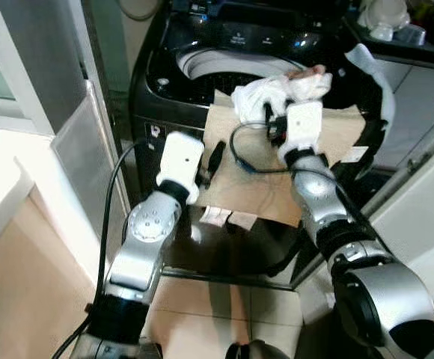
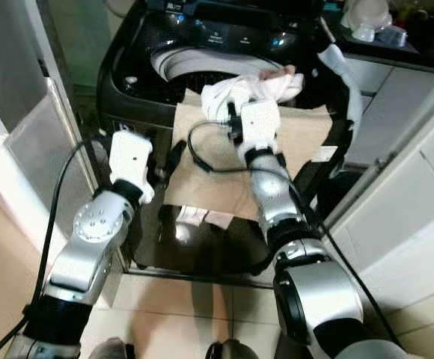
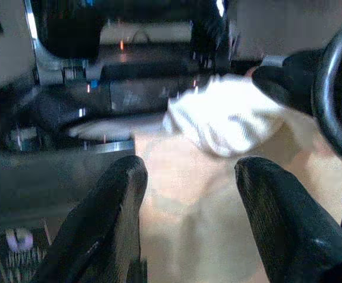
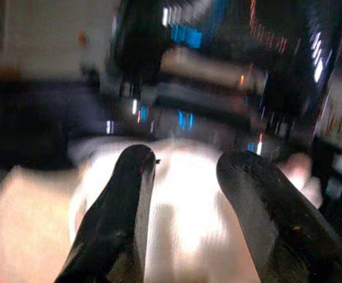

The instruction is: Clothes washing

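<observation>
2 silver arms, white wrist housings, black cables, black-fingered left end effector [image 3: 188, 224]

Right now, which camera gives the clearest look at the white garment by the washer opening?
The left eye view: the white garment shows whole, bunched in the right gripper's fingers in front of the washer rim. The right eye view matches. Left wrist sees it farther off; right wrist sees a blurred close-up.
</observation>
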Robot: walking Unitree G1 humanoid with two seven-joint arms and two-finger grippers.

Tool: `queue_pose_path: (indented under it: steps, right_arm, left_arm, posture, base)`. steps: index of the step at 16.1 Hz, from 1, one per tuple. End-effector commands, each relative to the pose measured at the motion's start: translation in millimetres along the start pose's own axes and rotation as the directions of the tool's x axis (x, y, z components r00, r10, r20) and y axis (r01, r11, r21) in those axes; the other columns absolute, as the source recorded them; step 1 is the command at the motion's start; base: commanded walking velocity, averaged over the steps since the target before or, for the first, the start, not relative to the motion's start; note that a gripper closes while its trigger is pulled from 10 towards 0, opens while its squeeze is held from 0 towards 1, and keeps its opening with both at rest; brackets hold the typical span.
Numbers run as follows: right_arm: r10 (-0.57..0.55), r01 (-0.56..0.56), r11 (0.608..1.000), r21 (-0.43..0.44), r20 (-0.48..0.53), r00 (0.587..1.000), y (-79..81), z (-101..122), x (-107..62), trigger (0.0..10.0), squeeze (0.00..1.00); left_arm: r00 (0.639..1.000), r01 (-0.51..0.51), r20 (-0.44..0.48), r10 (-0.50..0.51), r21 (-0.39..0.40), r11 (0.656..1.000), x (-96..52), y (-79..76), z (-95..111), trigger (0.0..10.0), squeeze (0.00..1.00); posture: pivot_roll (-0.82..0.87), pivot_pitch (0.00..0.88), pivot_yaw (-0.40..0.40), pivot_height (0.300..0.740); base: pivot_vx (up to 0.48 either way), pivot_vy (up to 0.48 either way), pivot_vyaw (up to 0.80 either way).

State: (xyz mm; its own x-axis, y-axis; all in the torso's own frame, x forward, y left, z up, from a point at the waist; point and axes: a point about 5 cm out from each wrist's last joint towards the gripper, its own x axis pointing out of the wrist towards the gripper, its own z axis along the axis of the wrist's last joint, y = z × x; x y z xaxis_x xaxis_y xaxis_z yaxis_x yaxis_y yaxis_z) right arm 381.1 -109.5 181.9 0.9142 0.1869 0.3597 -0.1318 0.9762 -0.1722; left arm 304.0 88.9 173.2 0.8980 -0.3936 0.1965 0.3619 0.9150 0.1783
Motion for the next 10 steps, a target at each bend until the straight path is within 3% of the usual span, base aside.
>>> queue_pose_path:
  steps: [1, 7, 10]
  right_arm:
    - [-0.012, 0.014, 1.000, -0.026, 0.076, 0.997, -7.5, 13.0, 3.9, 10.0, 0.00]
    - [0.005, -0.006, 1.000, 0.011, 0.075, 0.997, -2.4, 21.4, 12.6, 10.0, 0.00]
    - [0.008, -0.009, 1.000, 0.006, 0.107, 0.994, -3.6, 26.0, 11.1, 10.0, 0.00]
  left_arm:
    - [0.998, -0.001, 0.057, 0.001, 0.001, 1.000, 4.3, -0.7, 10.3, 10.0, 0.00]
    - [0.998, 0.007, 0.060, -0.008, 0.009, 1.000, 4.5, -2.0, 10.0, 10.0, 0.00]
    - [1.000, -0.018, 0.000, 0.018, 0.030, 0.999, 4.0, -1.1, 1.0, 10.0, 0.00]
  posture:
    - [-0.02, 0.000, -0.081, 0.724]
    - [0.00, 0.000, -0.093, 0.724]
    - [0.00, 0.000, -0.098, 0.724]
  base:
    - [0.454, 0.000, 0.00]
    - [0.454, 0.000, 0.00]
    - [0.000, 0.000, 0.00]
